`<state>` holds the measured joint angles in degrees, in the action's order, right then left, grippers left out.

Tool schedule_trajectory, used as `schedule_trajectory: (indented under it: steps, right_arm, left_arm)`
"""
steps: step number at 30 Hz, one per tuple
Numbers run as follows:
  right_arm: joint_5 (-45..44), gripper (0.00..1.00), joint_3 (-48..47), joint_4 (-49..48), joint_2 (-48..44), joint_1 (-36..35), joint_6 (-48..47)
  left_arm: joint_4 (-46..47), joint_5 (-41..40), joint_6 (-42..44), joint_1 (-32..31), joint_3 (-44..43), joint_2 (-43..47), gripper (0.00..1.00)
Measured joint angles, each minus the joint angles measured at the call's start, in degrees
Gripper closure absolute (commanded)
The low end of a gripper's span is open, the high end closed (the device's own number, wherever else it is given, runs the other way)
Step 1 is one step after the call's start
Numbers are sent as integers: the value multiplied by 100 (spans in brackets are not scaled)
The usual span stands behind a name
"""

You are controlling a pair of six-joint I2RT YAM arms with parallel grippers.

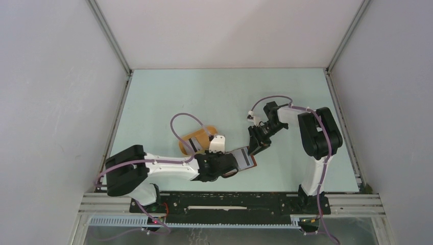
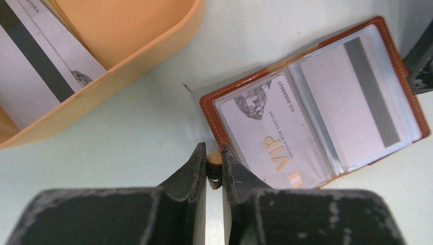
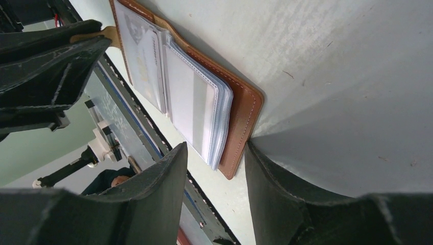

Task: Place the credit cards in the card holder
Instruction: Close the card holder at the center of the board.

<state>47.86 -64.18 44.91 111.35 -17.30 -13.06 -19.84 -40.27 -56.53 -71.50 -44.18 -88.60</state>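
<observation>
Two black fingers of the left gripper [image 2: 213, 150], at the bottom centre of its wrist view, are pinched nearly together on a small tan tab [image 2: 214, 163] at the lower left edge of the card holder [image 2: 212, 112]. The holder lies open and flat on the pale table [image 2: 153, 127], right of centre. Its clear sleeves show a VIP card [image 2: 265, 138] and a grey card with a dark stripe [image 2: 352, 97]. At the holder's far end the right gripper [image 3: 215, 148] stands spread, one corner of the brown cover between its fingers; I cannot tell whether it touches. More credit cards [image 2: 30, 56] lie in the orange-yellow tray [image 2: 102, 84] at the upper left, apart from the holder.

The step in hand looks like steadying or shifting the holder rather than carrying a card. With cards left in the tray, the next move probably calls for a firm hold on the holder, an empty sleeve exposed, and a card slid in edge-first.
</observation>
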Motion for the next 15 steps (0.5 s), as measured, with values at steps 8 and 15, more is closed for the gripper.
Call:
schedule_trajectory:
  steps: [8, 15]
  right_arm:
    - [136, 46, 0, 4, 50, 0, 0]
    - [553, 47, 0, 9, 234, -26, 17]
  left_arm:
    - [361, 0, 85, 0, 361, 1010, 99]
    - [1043, 142, 503, 2, 498, 1545, 100]
